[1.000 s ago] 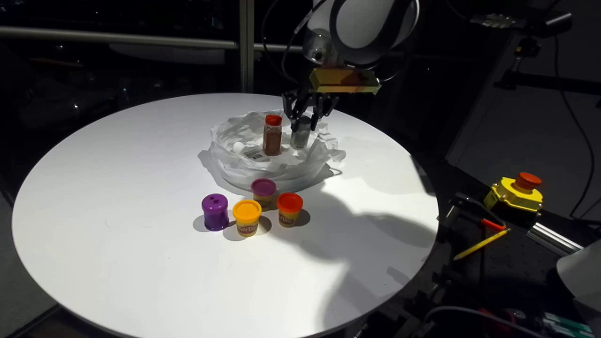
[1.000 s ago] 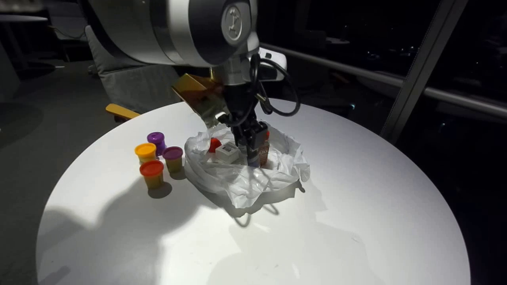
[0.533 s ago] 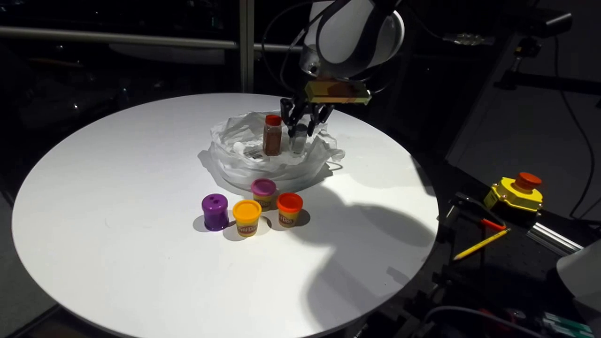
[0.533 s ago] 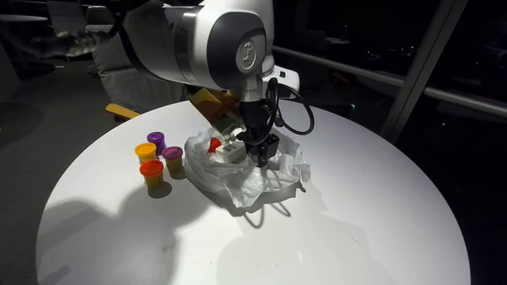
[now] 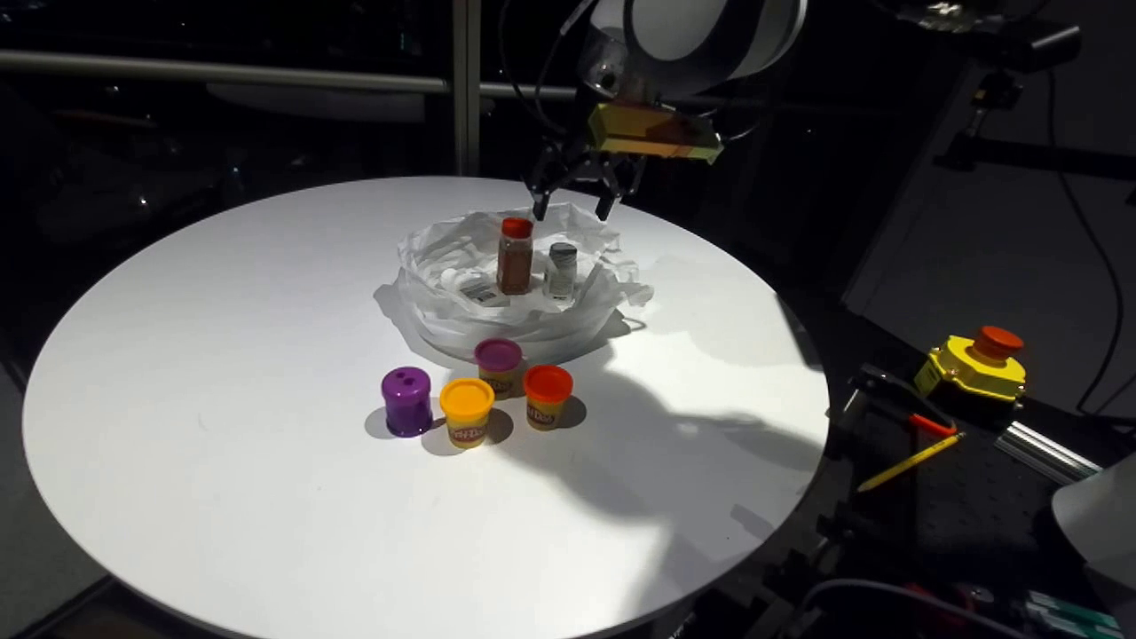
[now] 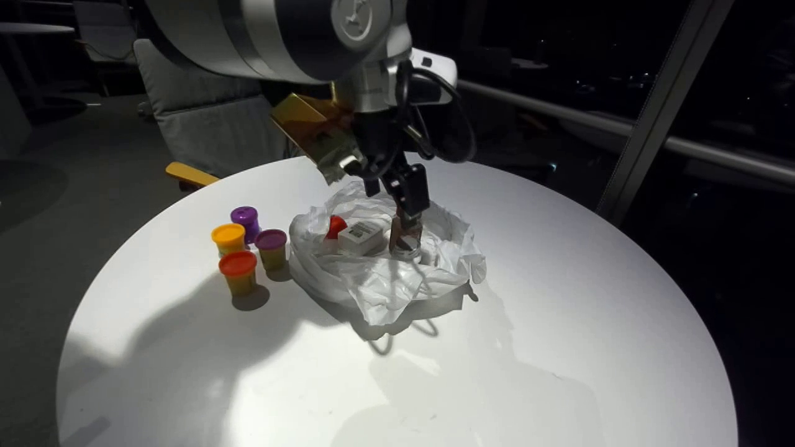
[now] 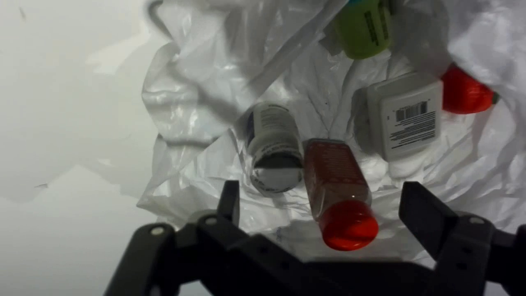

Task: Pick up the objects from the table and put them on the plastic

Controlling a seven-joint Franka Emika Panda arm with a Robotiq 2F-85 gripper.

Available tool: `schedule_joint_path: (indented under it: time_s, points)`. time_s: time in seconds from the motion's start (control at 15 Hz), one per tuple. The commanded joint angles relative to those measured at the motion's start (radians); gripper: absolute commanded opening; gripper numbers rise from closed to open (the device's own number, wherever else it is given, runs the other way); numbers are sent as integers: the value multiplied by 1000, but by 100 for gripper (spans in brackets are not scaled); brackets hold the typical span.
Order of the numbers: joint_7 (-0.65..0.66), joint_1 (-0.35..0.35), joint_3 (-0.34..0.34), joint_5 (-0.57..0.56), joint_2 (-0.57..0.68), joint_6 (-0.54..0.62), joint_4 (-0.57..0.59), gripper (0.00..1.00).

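Observation:
My gripper (image 5: 573, 209) is above the crumpled white plastic (image 5: 519, 335), its fingers wide apart and nothing held. Below it, a small dark-capped jar (image 5: 561, 273) stands upright on the plastic beside a red-capped spice bottle (image 5: 515, 259). In the wrist view a white box (image 7: 411, 119), a red item (image 7: 467, 92) and a yellow-green tub (image 7: 363, 31) also lie on the plastic. Still on the bare table are a purple container (image 5: 407, 404), an orange-lidded tub (image 5: 467, 413), a purple-lidded tub (image 5: 498, 357) and a red-lidded tub (image 5: 546, 401).
The round white table (image 5: 266, 515) carries everything. The purple-lidded tub stands close against the near rim of the plastic in an exterior view. A yellow emergency-stop box (image 5: 976, 368) and a pencil (image 5: 912, 461) lie off the table's side.
My gripper lowered the small jar onto the plastic, opened and let it go, then rose clear of it. The tubs on the table have not moved.

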Motion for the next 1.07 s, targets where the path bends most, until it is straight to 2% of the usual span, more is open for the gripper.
schedule_joint_path:
  time_s: [0.0,0.2,0.47,0.73,1.0]
  points:
    - [63,93,-4,-63,-173,-56,-133,100]
    - [117,116,77,-83,-193,-111,-159,100]
    - [249,166,150,-163,-126,-148,-150,100]
    - [400,249,128,-339,-23,-137,-119,100]
    - [462,289,99,-426,67,-126,-90,100]
